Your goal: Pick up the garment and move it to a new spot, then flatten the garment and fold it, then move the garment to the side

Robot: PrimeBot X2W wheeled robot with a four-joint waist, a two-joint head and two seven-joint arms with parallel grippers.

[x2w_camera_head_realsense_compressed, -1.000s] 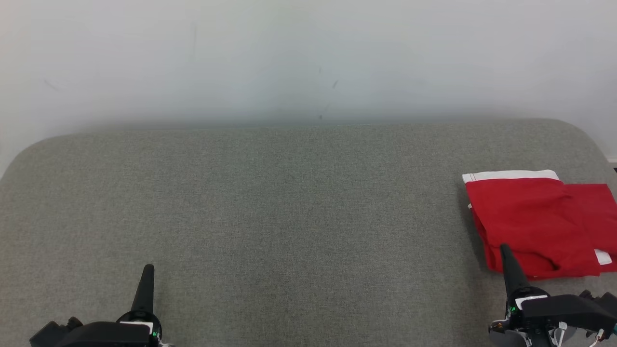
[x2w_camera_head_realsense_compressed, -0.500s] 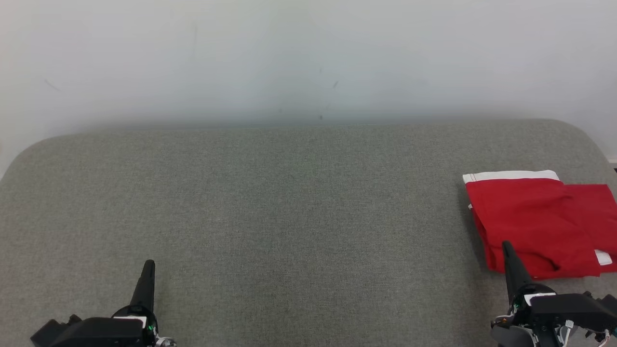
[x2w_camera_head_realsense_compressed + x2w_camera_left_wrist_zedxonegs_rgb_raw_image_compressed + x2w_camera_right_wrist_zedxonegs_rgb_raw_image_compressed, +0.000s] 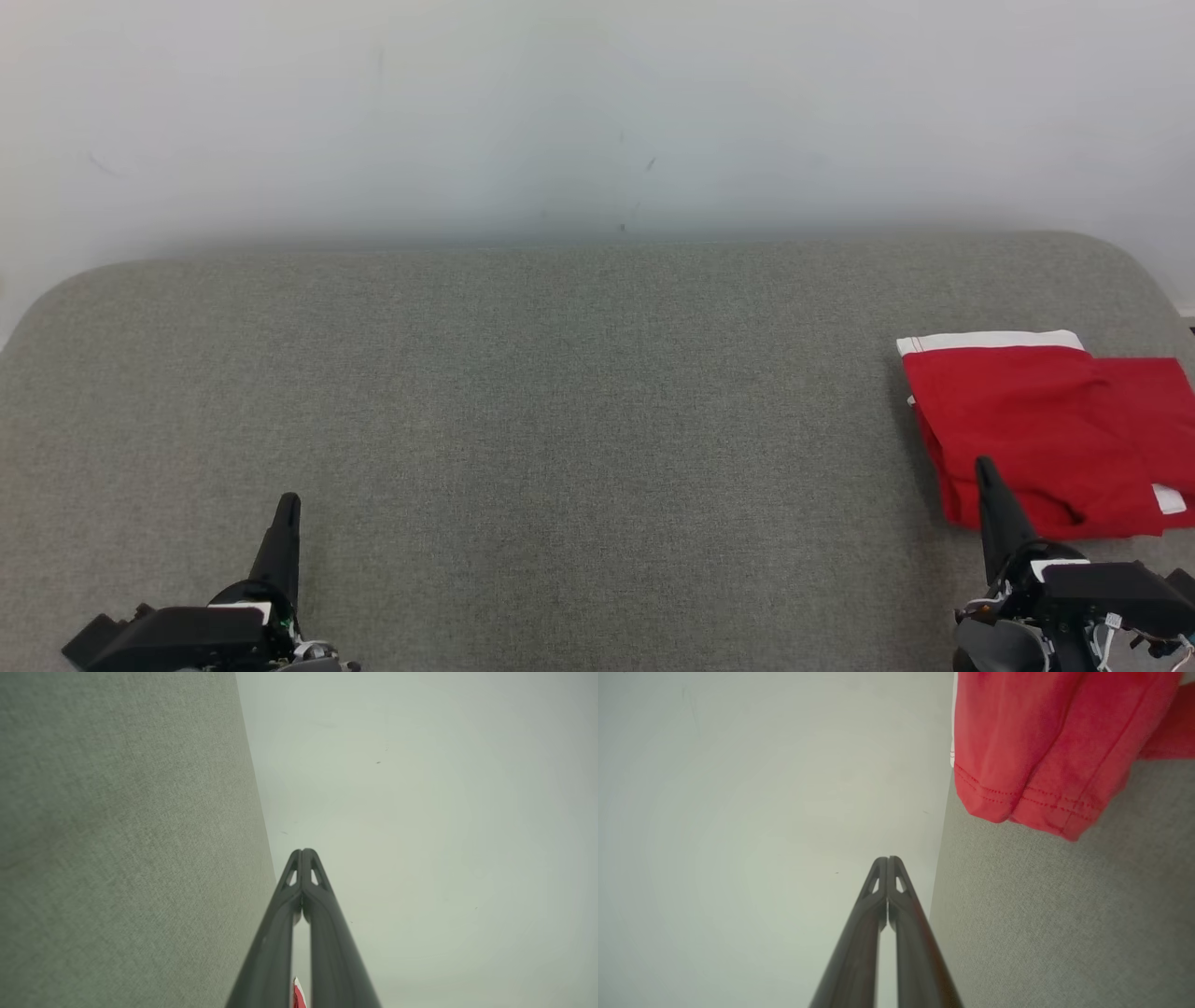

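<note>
Red garment (image 3: pixel 1036 429), folded, white band along its far edge, lies flat at the right end of the grey fabric surface (image 3: pixel 579 420), partly cut off by the frame; right gripper (image 3: pixel 982 465) fingers pressed together, empty, tip just at the garment's near edge in head view; right wrist view shows the tips clear of the cloth; left gripper (image 3: pixel 288 502) closed too, holding nothing, above bare fabric, well apart from the garment; pale wall (image 3: pixel 597 112) behind.

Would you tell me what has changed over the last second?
Both the left gripper and right gripper edged slightly up the head view, fingers shut and empty throughout. The folded red garment stayed put on the grey table; nothing was grasped or released.
</note>
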